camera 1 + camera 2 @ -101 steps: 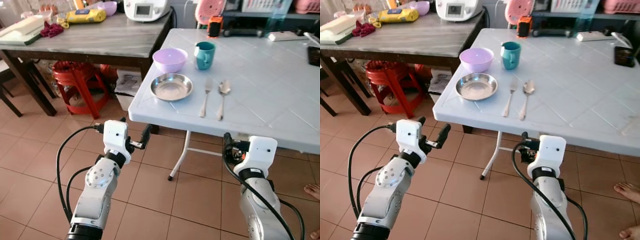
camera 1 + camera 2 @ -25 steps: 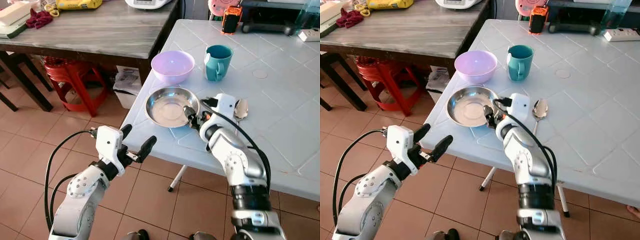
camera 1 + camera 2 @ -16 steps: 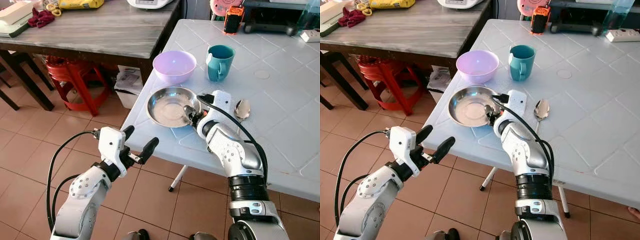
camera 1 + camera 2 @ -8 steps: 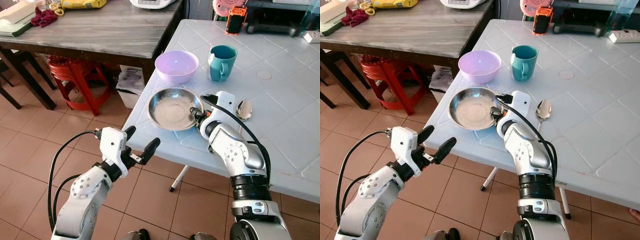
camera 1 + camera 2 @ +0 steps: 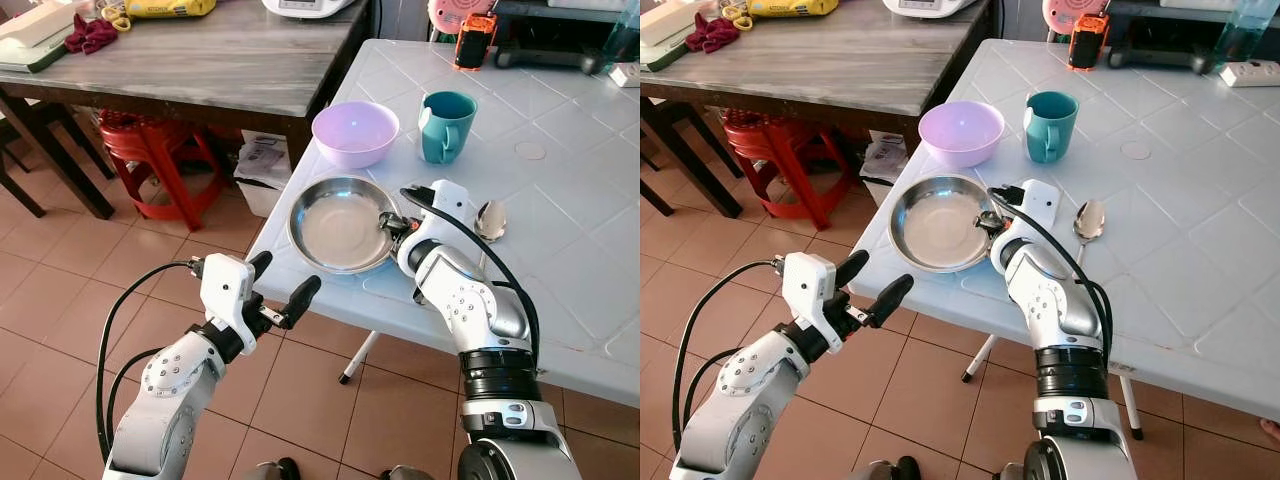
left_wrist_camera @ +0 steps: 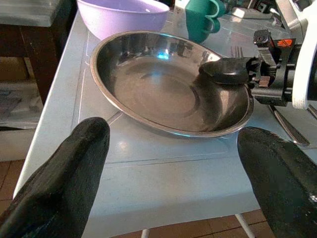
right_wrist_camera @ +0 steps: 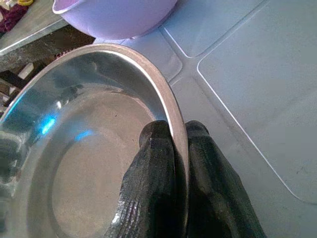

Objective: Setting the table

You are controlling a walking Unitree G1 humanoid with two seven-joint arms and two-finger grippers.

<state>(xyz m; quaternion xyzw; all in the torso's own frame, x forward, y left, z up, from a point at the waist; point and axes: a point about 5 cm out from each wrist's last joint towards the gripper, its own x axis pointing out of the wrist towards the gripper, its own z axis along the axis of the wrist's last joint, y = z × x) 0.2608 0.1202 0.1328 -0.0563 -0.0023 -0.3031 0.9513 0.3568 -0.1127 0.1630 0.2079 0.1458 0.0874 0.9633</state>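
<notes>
Jaws of the right gripper [image 5: 989, 224] pinched the steel plate [image 5: 932, 223] by its thin rim, just before the purple bowl [image 5: 961, 132]; light, stiff, probably slippery. Left gripper [image 5: 872, 284] gaped, just off the table [image 5: 1180, 230] edge.

On the table [image 5: 560, 230], plate [image 5: 340, 225] before bowl [image 5: 355, 133], mug [image 5: 444, 125] right.

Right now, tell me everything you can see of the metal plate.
The metal plate is round, shallow and shiny like steel, with a raised rim and nothing in it. It sits near the corner of the white table, in front of the purple bowl. The right gripper is pinched on its rim, one finger inside and one outside. Whether it is lifted or flat is unclear.
</notes>
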